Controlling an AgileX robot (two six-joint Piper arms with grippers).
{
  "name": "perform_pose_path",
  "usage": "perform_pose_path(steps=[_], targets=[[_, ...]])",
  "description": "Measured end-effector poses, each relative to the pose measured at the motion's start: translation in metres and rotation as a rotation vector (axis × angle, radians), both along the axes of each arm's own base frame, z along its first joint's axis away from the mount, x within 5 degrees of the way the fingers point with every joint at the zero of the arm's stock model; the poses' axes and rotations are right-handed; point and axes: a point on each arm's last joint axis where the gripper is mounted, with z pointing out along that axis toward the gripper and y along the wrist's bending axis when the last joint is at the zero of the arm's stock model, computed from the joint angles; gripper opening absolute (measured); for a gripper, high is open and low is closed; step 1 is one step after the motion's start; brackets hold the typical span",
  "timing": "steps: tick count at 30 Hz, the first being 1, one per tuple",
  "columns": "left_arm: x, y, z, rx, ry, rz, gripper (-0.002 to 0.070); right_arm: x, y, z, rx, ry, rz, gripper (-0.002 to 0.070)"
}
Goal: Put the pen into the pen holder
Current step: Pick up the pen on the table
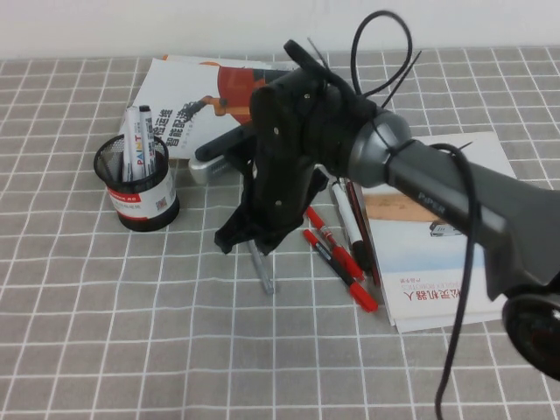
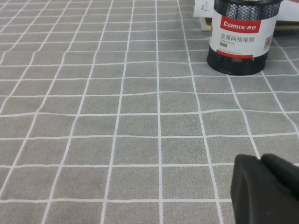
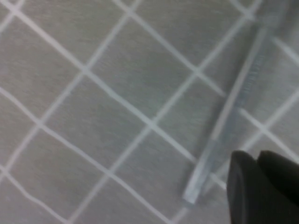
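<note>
The grey pen lies flat on the checked cloth in the middle of the table; it also shows in the right wrist view. My right gripper reaches in from the right and hovers just over the pen's far end. Its fingers are shut and empty, beside the pen. The black mesh pen holder stands at the left with white markers in it, and it shows in the left wrist view. My left gripper is shut and empty, low over the cloth, some way from the holder; it is outside the high view.
Two red-capped pens and a white marker lie right of the grey pen, beside a booklet. A magazine lies behind. Open cloth lies in front.
</note>
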Motion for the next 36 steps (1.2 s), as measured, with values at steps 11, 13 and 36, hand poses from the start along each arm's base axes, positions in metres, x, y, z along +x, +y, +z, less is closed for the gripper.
perform_pose_path(steps=[11, 13, 36], targets=[[0.0, 0.0, 0.0, 0.0, 0.0, 0.0, -0.0003, 0.003, 0.006, -0.005, 0.018, 0.008, 0.0, 0.0339], [0.0, 0.0, 0.0, 0.0, 0.0, 0.0, -0.0003, 0.005, 0.007, -0.009, 0.012, 0.011, 0.0, 0.0315], [0.0, 0.0, 0.0, 0.0, 0.0, 0.0, -0.0003, 0.013, 0.015, -0.037, 0.002, 0.04, -0.019, 0.0036]])
